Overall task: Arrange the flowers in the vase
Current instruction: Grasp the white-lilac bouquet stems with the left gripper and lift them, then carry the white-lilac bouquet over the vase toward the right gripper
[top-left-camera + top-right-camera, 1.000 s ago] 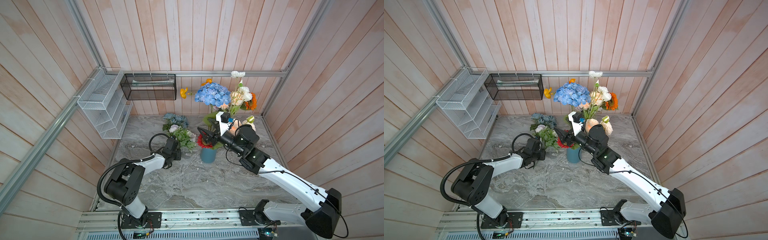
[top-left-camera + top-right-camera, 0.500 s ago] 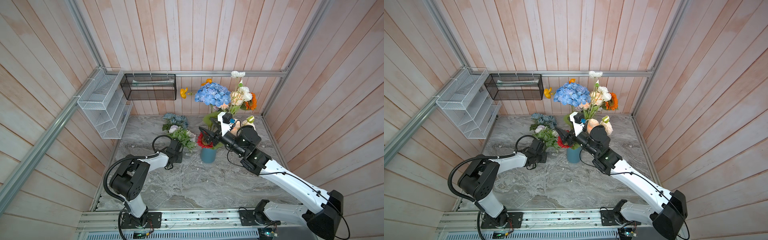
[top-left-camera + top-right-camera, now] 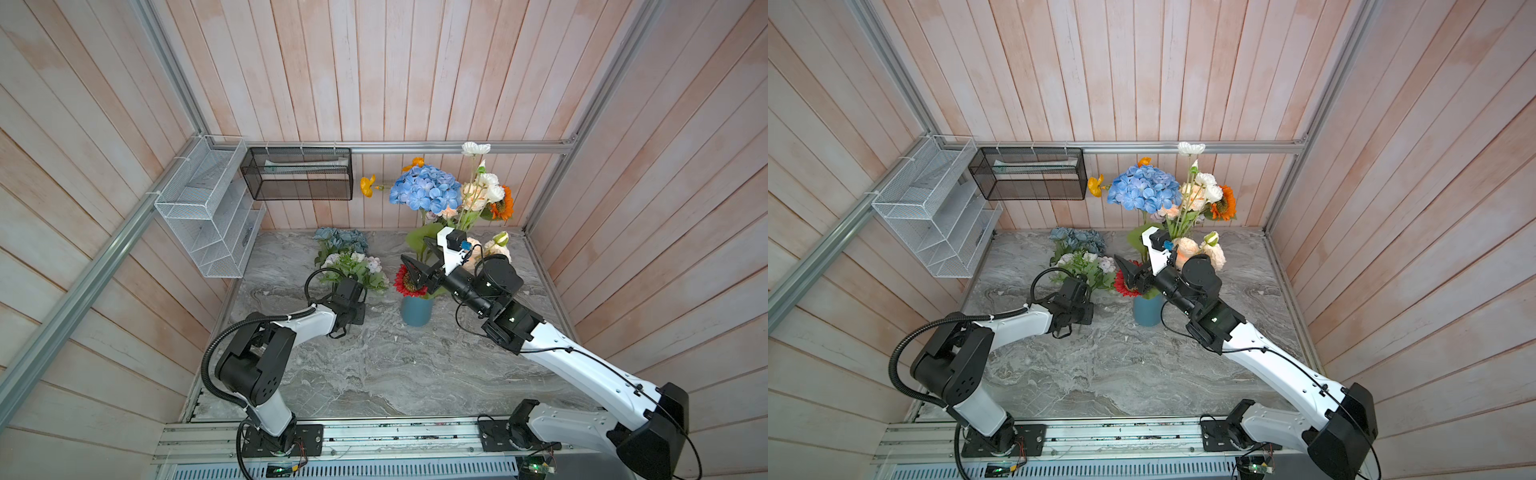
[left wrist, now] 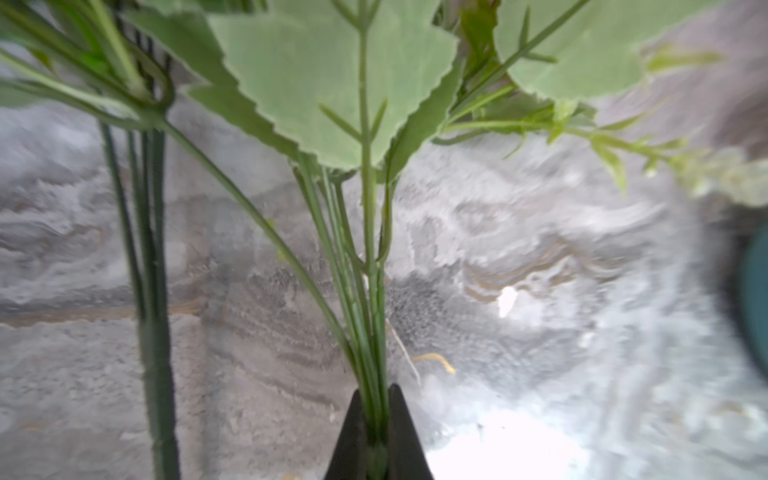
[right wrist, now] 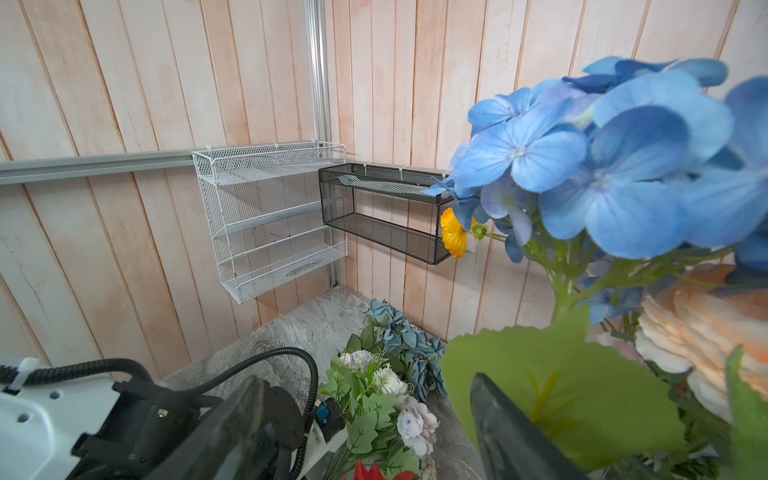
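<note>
Low on the desk [image 3: 374,365], the left claw [image 4: 376,401] is clenched on the bundled green stems of the white-lilac spray [image 3: 358,266], which lies near the blue vase [image 3: 417,311] but apart from it. Just behind the spray, the dusty-blue bunch [image 3: 340,239] also lies on the desk, ungrasped. Two bunches, then, look left to place.

The vase already holds most of the flowers: the blue hydrangea [image 3: 426,193], cream roses [image 3: 484,187], an orange sunflower [image 3: 502,205], orange poppies [image 3: 368,185], and a red sunflower [image 3: 402,282] drooping over the rim.

The right claw [image 3: 422,258] hangs released, holding nothing, just above that red head. Together they crowd the side of the vase's mouth where the spray would likely enter.

A white wire rack [image 3: 208,208] and a black mesh basket [image 3: 297,174] hang on the walls, close together.
</note>
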Controlling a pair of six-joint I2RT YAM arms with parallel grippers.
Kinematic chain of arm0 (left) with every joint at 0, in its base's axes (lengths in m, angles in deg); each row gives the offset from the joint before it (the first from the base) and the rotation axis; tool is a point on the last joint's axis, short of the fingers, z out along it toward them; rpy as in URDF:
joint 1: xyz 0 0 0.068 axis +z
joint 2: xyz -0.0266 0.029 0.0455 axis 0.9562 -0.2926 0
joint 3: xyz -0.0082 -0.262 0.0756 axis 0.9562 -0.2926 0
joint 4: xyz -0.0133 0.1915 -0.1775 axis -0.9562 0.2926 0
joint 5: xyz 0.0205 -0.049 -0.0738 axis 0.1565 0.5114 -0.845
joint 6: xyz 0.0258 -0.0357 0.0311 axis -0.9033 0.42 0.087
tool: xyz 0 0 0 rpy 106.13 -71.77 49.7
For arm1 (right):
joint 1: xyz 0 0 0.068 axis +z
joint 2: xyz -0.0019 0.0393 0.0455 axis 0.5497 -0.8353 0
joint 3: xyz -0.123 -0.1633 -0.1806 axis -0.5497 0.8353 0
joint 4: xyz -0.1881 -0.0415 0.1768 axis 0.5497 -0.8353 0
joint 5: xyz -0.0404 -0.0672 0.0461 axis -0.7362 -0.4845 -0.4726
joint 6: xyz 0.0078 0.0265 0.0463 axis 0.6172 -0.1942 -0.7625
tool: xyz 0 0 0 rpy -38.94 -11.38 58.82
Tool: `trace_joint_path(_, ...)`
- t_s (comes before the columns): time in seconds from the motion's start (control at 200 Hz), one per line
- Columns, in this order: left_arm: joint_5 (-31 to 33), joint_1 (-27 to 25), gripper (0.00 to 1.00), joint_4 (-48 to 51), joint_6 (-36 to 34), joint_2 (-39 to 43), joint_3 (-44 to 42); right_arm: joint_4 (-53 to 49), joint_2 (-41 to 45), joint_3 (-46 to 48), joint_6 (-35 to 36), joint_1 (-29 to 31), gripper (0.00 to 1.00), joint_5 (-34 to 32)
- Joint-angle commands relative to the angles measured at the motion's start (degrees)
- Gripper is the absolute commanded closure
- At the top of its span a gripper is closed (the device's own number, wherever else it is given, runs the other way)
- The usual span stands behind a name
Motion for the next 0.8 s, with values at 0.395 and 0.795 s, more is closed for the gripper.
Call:
trace_joint_path(0.395,-8.2,-0.3,1.00,-21.0,3.7,32.6,-12.3,3.2,1.3,0.1,-0.5,0.3,0.22,4.0)
trace_joint_path(0.795,-16.7,-0.3,1.00,-39.3,4.5,44.9,-17.2,3.8,-3.5,-3.4,-2.5,4.4,0.26,12.6)
